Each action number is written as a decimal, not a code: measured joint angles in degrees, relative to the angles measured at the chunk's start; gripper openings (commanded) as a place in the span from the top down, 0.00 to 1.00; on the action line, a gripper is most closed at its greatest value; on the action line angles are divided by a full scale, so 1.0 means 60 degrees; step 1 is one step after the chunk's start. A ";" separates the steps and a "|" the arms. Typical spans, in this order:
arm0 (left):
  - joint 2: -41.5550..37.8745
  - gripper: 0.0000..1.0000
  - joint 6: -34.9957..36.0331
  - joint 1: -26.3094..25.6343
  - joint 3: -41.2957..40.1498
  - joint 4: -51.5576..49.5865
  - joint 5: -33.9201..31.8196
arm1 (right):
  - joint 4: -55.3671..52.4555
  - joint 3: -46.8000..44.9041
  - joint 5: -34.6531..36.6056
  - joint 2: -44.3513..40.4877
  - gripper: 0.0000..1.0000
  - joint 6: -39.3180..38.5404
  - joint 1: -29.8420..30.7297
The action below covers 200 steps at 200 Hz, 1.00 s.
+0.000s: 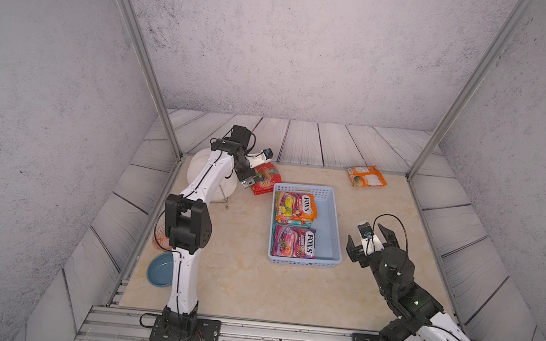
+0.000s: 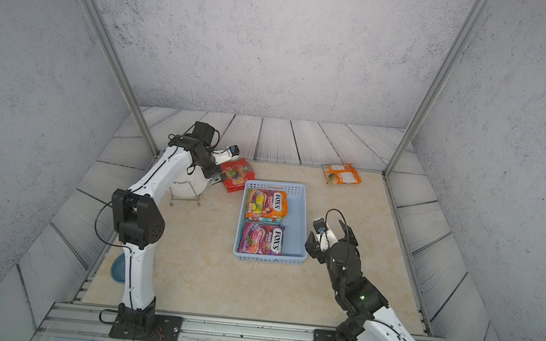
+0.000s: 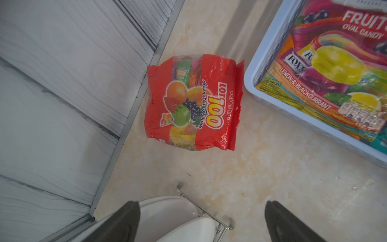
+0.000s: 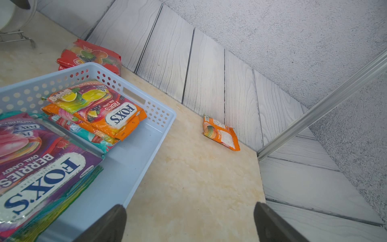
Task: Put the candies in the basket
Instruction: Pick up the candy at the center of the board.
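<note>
Both jaws gape; glossy red bag (image 3: 194, 102) (crinkled) beside perforated basket (image 3: 274, 42).

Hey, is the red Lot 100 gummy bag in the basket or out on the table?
Out. The red Lot 100 gummy bag lies flat on the table, beside the pale blue basket's corner, outside its rim.

Ahead of your left gripper (image 3: 202, 204): red bag (image 3: 192, 102), printed with mixed fruit and yellow "100". Beside your right gripper (image 4: 188, 206): pale blue basket (image 4: 134, 159) (walls patterned with round holes) holding a purple bag (image 4: 41, 167) and an orange bag (image 4: 100, 106); farther ahead, an orange packet (image 4: 219, 134) on cream marbled tabletop (image 4: 188, 178).
</note>
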 measured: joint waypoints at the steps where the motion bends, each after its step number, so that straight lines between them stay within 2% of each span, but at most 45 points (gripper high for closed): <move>1: 0.0022 0.00 0.0022 -0.0004 0.0004 0.0000 -0.0004 | 0.0011 -0.0004 0.0007 0.0000 0.01 -0.0007 0.0000; 82: 0.1654 0.01 0.2229 -0.0463 0.0561 -0.0146 -0.0980 | 0.0331 -0.0109 0.0135 0.0004 0.01 -0.0237 0.0000; 147: 0.2881 0.03 0.2739 -0.0503 0.1534 0.0215 -0.1235 | 0.0437 -0.0168 0.0160 0.0004 0.01 -0.0280 -0.0022; 177: 0.3326 0.12 0.2827 -0.0586 0.1778 0.0459 -0.1268 | 0.0474 -0.0193 0.0229 -0.0015 0.01 -0.0313 -0.0044; 200: 0.3646 0.29 0.2980 -0.0627 0.1912 0.0688 -0.1246 | 0.0470 -0.0200 0.0226 -0.0018 0.01 -0.0317 -0.0055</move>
